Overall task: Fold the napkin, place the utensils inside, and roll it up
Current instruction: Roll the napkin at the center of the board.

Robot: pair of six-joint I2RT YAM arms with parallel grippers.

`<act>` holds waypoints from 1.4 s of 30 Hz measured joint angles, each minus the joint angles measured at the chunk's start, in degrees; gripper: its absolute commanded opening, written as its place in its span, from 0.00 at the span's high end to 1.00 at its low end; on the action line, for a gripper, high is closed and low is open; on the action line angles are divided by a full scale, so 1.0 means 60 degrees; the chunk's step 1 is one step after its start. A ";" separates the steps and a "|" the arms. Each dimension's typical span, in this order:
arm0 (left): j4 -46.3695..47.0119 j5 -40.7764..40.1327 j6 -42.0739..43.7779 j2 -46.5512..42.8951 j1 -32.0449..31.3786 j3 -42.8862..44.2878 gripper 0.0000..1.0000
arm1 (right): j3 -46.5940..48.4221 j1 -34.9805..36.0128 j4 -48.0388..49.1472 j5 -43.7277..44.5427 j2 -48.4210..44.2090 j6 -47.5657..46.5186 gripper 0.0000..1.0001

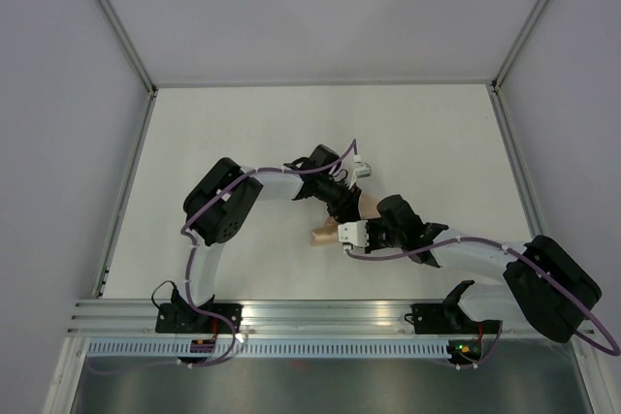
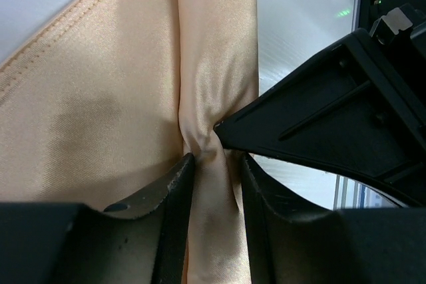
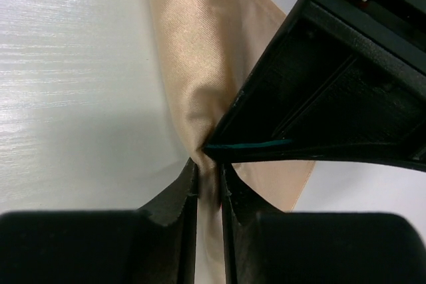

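The peach-orange napkin [image 1: 323, 236] is bunched into a narrow roll at the table's middle, mostly hidden under both grippers. My left gripper [image 1: 349, 208] is opening around a fold of the napkin [image 2: 213, 84]; its jaws have the cloth between their tips [image 2: 214, 161]. My right gripper [image 1: 364, 232] is shut on the same roll of napkin [image 3: 193, 51], pinching it at its tips [image 3: 208, 172]. The two grippers meet tip to tip on the cloth. The utensils are not in view.
The white table [image 1: 243, 143] is walled by grey panels with a metal frame [image 1: 116, 26]. The right gripper's black body [image 2: 333, 118] fills the right of the left wrist view; the left gripper's body [image 3: 333, 91] fills the right of the right wrist view.
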 measured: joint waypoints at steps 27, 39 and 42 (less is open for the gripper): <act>0.2127 -0.6258 -0.1308 -0.3883 0.1093 -0.3850 0.42 | 0.3526 -0.0532 -0.4105 -0.1537 0.2255 -0.0073 0.97; 0.4670 -0.9118 -0.1566 -0.8251 0.0998 -0.7016 0.39 | 0.6696 -0.1570 -0.7719 -0.3319 0.4801 -0.0754 0.98; 0.5027 -0.9449 -0.1417 -0.8954 0.0685 -0.7530 0.39 | 0.7450 -0.1869 -0.8542 -0.3843 0.5482 -0.0849 0.98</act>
